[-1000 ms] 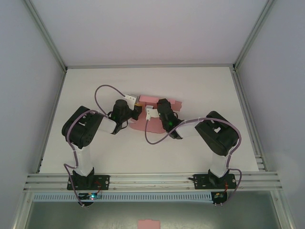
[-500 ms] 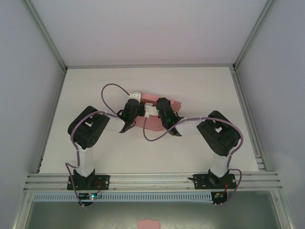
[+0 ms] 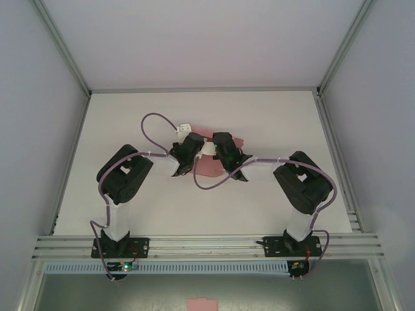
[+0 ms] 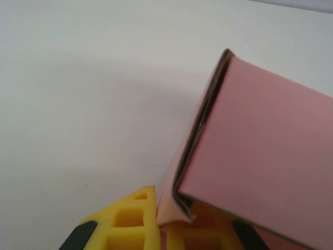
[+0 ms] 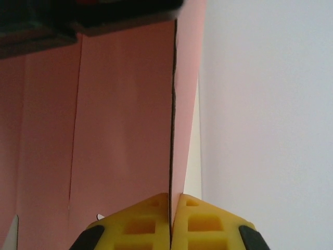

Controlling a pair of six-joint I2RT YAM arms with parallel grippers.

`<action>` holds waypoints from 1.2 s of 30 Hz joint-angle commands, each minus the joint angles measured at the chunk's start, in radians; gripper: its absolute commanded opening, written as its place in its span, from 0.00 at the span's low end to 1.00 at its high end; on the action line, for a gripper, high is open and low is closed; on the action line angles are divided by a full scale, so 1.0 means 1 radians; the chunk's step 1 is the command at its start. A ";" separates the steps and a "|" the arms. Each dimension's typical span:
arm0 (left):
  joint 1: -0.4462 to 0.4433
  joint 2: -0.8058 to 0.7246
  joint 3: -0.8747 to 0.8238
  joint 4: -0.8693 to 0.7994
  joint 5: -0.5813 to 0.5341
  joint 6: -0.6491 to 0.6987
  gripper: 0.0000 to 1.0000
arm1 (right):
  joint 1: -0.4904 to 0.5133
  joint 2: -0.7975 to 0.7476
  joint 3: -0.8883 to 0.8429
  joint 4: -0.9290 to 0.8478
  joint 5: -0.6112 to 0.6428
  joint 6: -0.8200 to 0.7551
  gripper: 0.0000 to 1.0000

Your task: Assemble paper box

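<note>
**A:** Start at the fingers. What does each arm have?

**B:** The left gripper (image 4: pixel 164 226) is pinched on a folded corner of the paper box (image 4: pixel 260 156), with the pink card wedged between its yellow pads (image 4: pixel 130 224). The right gripper (image 5: pixel 170 224) is pressed together on a thin card edge, seen end-on.

**A:** Which way does the box lie from them?

**B:** From the left fingers it rises away and to the right, a double-layered fold with a broad flat face. From the right fingers the held panel runs straight ahead, and the rest of the sheet spreads to its left with the creases parallel to it.

**A:** And from overhead?

**B:** The box sits mid-table, squeezed between the two wrists. Its long axis seems to run left to right, though the arms hide most of it. Neither arm is clearly nearer, since both are on it.

**A:** So the next fold?

**B:** I'd judge it turns on that shared axis. One side has to hold the box steady while the other swings its panel inward. Beyond the box is bare white table (image 3: pixel 272 116).
</note>
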 commanded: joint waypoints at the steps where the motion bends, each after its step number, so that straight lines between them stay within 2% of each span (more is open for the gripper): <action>1: 0.051 -0.028 -0.048 0.282 0.012 0.124 0.00 | 0.017 -0.028 -0.012 -0.268 -0.233 0.144 0.12; 2: 0.051 -0.038 -0.082 0.370 0.064 0.158 0.00 | 0.009 -0.048 0.012 -0.283 -0.240 0.163 0.16; 3: 0.053 -0.046 -0.114 0.448 0.119 0.206 0.00 | 0.000 -0.071 0.038 -0.288 -0.247 0.187 0.26; 5: 0.055 -0.056 -0.155 0.552 0.174 0.272 0.00 | -0.015 -0.122 0.087 -0.324 -0.254 0.216 0.41; 7: 0.056 -0.087 -0.164 0.530 0.202 0.287 0.00 | -0.025 -0.190 0.121 -0.383 -0.267 0.242 0.48; 9: 0.064 -0.130 -0.164 0.468 0.248 0.283 0.00 | -0.029 -0.275 0.118 -0.418 -0.312 0.265 0.59; 11: 0.067 -0.156 -0.190 0.488 0.281 0.290 0.00 | -0.031 -0.368 0.098 -0.435 -0.373 0.293 0.78; 12: 0.068 -0.169 -0.213 0.519 0.310 0.299 0.00 | -0.039 -0.424 0.085 -0.437 -0.413 0.327 0.82; 14: 0.073 -0.201 -0.249 0.543 0.348 0.290 0.00 | -0.075 -0.514 0.065 -0.415 -0.490 0.393 0.98; 18: 0.110 -0.270 -0.296 0.523 0.494 0.248 0.00 | -0.207 -0.644 0.068 -0.279 -0.524 0.634 0.98; 20: 0.132 -0.303 -0.339 0.571 0.612 0.217 0.00 | -0.283 -0.680 0.102 -0.265 -0.455 0.760 0.98; 22: 0.149 -0.325 -0.377 0.657 0.757 0.201 0.00 | -0.375 -0.685 0.151 -0.307 -0.422 0.865 0.98; 24: 0.153 -0.346 -0.389 0.706 0.905 0.200 0.00 | -0.491 -0.640 0.226 -0.423 -0.477 0.949 0.99; 26: 0.153 -0.372 -0.379 0.699 1.002 0.175 0.00 | -0.579 -0.562 0.276 -0.488 -0.570 1.007 0.98; 28: 0.151 -0.390 -0.362 0.675 1.051 0.164 0.00 | -0.591 -0.489 0.303 -0.521 -0.653 1.027 0.97; 30: 0.152 -0.404 -0.352 0.658 1.075 0.150 0.00 | -0.560 -0.420 0.326 -0.574 -0.769 1.002 0.97; 36: 0.148 -0.436 -0.321 0.554 1.059 0.176 0.00 | -0.423 -0.252 0.400 -0.758 -0.833 0.907 0.95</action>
